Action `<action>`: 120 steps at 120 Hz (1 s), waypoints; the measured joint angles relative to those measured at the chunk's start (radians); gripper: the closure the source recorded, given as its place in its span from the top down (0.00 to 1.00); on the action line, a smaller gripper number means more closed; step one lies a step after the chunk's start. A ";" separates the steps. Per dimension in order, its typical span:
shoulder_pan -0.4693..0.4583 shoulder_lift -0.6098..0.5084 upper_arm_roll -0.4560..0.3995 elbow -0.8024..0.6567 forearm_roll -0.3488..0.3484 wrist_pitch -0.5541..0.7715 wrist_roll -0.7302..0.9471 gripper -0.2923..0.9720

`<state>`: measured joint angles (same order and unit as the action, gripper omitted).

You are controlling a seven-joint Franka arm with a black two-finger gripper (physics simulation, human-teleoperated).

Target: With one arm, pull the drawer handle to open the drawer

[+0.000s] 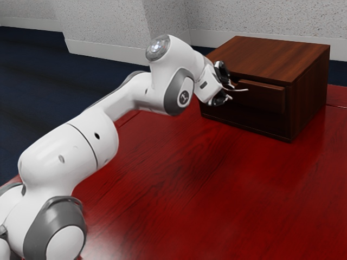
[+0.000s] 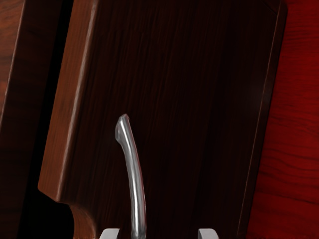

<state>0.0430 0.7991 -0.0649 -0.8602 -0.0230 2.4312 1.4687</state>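
A dark wooden cabinet (image 1: 271, 57) stands on the red table (image 1: 217, 179) at the exterior view's right. Its drawer front (image 1: 263, 96) stands a little proud of the cabinet body, with a dark gap beside it in the wrist view. A thin silver handle (image 1: 240, 89) sticks out from the drawer front (image 2: 189, 99). My black gripper (image 1: 230, 91) is at that handle, open. In the wrist view the handle (image 2: 130, 169) runs down between my two fingertips (image 2: 109, 233), nearer one of them, with space left on both sides.
The table stretches wide in front of the cabinet. A strip of it (image 2: 294, 149) shows beside the drawer front. Dark blue floor (image 1: 49, 70) and a white wall (image 1: 108, 21) lie behind my arm.
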 joint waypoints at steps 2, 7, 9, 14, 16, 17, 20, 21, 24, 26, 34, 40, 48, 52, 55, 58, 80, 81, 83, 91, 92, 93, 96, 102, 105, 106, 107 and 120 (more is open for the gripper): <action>0.000 -0.002 0.000 -0.003 0.000 0.000 -0.001 0.33; 0.001 -0.005 -0.001 -0.011 0.000 0.000 -0.002 0.33; 0.002 -0.005 -0.001 -0.014 0.000 0.000 -0.003 0.34; 0.002 -0.006 -0.001 -0.019 0.000 0.001 -0.004 0.35; 0.003 -0.006 -0.001 -0.021 0.000 0.001 -0.005 0.35; 0.003 -0.006 -0.001 -0.022 0.000 0.001 -0.005 0.35; 0.003 -0.007 -0.001 -0.023 0.000 0.001 -0.006 0.34; 0.004 -0.007 -0.002 -0.023 0.000 0.001 -0.006 0.34; 0.004 -0.007 -0.002 -0.026 0.001 0.001 -0.007 0.34; 0.004 -0.007 -0.002 -0.027 0.001 0.002 -0.007 0.33; 0.004 -0.008 -0.002 -0.031 0.001 0.002 -0.009 0.33; 0.005 -0.014 -0.002 -0.033 0.002 -0.004 -0.010 0.33; 0.006 -0.022 -0.002 -0.038 0.001 -0.019 -0.012 0.31; 0.006 -0.025 -0.002 -0.039 0.001 -0.029 -0.012 0.29; 0.007 -0.026 -0.003 -0.039 0.002 -0.036 -0.013 0.29; 0.007 -0.026 -0.003 -0.040 0.002 -0.044 -0.013 0.29; 0.011 -0.047 -0.004 -0.058 0.005 -0.095 -0.016 0.16; 0.011 -0.049 -0.004 -0.059 0.005 -0.098 -0.016 0.14; 0.012 -0.052 -0.004 -0.061 0.005 -0.102 -0.017 0.13; 0.013 -0.064 -0.004 -0.075 0.005 -0.117 -0.018 0.14; 0.013 -0.066 -0.005 -0.077 0.005 -0.119 -0.018 0.14; 0.013 -0.068 -0.005 -0.079 0.005 -0.121 -0.018 0.14; 0.014 -0.073 -0.005 -0.087 0.004 -0.126 -0.018 0.15; 0.012 -0.087 -0.003 -0.105 0.001 -0.138 -0.018 0.17; 0.012 -0.095 -0.002 -0.113 0.000 -0.143 -0.018 0.17; 0.012 -0.097 -0.003 -0.115 -0.001 -0.145 -0.018 0.16; 0.013 -0.100 -0.003 -0.117 -0.001 -0.146 -0.018 0.14; 0.015 -0.129 -0.006 -0.137 -0.001 -0.174 -0.018 0.11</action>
<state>0.0578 0.6698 -0.0708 -0.9971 -0.0237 2.2572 1.4506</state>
